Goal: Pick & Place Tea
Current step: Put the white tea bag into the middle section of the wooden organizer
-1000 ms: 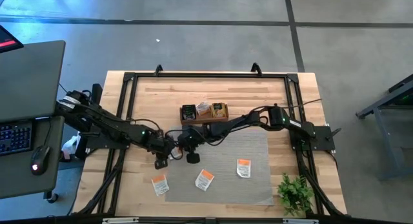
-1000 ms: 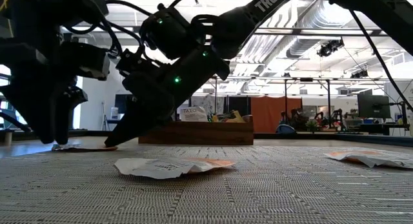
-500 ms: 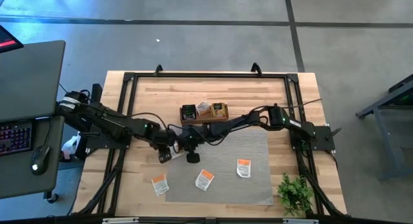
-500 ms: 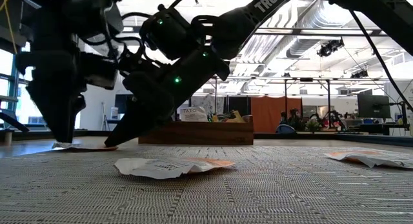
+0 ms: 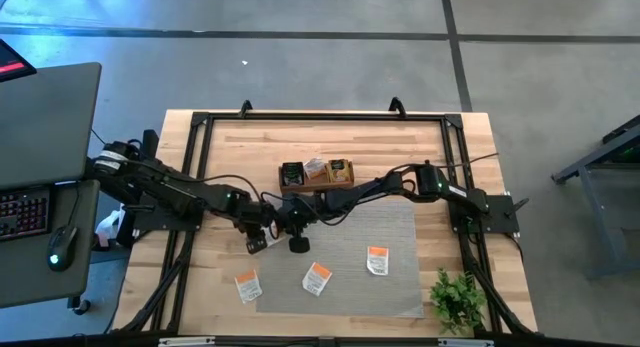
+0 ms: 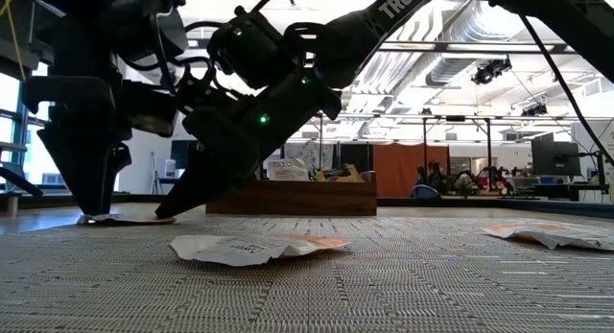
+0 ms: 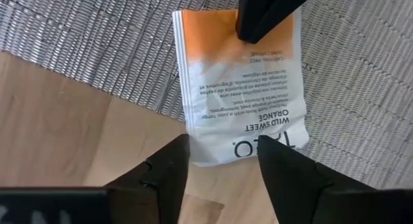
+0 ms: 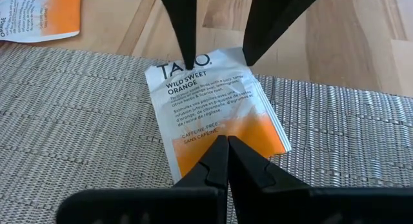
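One white-and-orange tea sachet (image 7: 239,88) lies flat, its orange end on the grey mat and its white end on the bare wood. My right gripper (image 8: 224,162) is shut over the orange end. My left gripper (image 7: 222,166) is open and points down at the white end from the opposite side, with a finger at each corner of that edge. In the high view the two grippers meet left of the table's middle, the left (image 5: 255,243) and the right (image 5: 297,243). The low view shows the sachet (image 6: 125,219) under both. My right gripper presses its shut fingertips (image 7: 268,17) down on the sachet's orange end (image 8: 200,143), slanting down from the table's right. The sachet lies flat on mat and wood. My left gripper's open fingertips (image 8: 190,59) are at the white edge (image 8: 213,59); I cannot tell whether they touch it.
Three more white-and-orange sachets lie nearer the table's near edge (image 5: 247,285) (image 5: 317,278) (image 5: 377,260). The brown wooden box (image 5: 316,175), with sachets inside, stands just beyond the grippers. The grey mat (image 5: 400,227) covers the middle. A small green plant (image 5: 458,299) sits at the near right corner.
My left gripper has turned a little, but its fingertips have hardly moved. My right gripper and the sachet have stayed in place.
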Available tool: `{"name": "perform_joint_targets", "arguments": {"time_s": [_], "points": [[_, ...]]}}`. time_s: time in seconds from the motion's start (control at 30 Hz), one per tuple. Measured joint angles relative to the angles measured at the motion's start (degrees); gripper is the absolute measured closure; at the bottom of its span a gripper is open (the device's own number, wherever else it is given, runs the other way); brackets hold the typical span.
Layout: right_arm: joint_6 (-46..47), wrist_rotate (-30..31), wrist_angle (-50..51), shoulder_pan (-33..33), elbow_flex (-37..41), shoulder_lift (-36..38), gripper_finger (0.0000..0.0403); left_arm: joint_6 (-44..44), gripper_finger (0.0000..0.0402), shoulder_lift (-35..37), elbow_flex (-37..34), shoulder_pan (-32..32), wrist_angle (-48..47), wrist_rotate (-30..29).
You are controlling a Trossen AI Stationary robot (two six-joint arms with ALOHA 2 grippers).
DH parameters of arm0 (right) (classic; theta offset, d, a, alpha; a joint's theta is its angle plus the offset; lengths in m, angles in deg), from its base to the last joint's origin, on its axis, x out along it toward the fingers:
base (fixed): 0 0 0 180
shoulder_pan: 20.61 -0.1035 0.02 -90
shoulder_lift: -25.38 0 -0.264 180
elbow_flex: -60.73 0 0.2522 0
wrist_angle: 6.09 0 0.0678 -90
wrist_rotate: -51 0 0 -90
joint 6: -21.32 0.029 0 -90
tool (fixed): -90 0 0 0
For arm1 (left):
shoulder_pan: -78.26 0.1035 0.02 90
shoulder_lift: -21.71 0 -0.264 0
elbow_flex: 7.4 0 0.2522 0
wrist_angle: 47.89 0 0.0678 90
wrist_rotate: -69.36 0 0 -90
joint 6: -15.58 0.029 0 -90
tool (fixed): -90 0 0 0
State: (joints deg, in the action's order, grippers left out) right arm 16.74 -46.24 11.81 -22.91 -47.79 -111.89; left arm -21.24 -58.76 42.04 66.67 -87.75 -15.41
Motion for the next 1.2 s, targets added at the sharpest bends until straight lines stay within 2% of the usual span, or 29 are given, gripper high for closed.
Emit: {"name": "perform_joint_targets", "arguments": {"time_s": [0.13,0.43,0.63,0.77,0.9,1.0,1.1,1.2], "points": [[0.04,-0.02,-0.08,0.02,0.00,0.00,0.0401,1.15,0.0260,-0.26,0.00,0.02,-0.37,-0.03],[0.57,0.43,-4.41,0.00,0.15,-0.14,0.0387,1.87,0.0392,0.16,-0.09,0.04,-1.87,-1.80],[1.58,1.34,-3.66,0.00,0.27,1.89,0.0348,2.15,0.0393,1.69,2.14,-0.07,-6.62,-0.59],[0.91,3.68,-1.44,0.04,0.37,4.72,0.0326,4.88,0.0399,2.22,5.89,-0.05,-12.70,-2.61],[-1.60,4.09,-2.00,0.07,0.17,6.50,0.0308,6.64,0.0400,2.37,8.86,-0.09,-14.89,-4.02],[-2.01,3.04,-0.53,0.12,0.20,6.69,0.0292,6.54,0.0401,2.30,10.48,-0.07,-17.24,-4.53],[-5.25,0.36,-1.63,0.11,0.20,6.69,0.0274,2.33,0.0401,2.51,12.06,-0.40,-23.22,-5.03],[-8.18,-4.46,-6.10,0.07,0.15,6.51,0.0254,-4.13,0.0401,6.01,12.35,-2.94,-29.38,-10.15]]}}
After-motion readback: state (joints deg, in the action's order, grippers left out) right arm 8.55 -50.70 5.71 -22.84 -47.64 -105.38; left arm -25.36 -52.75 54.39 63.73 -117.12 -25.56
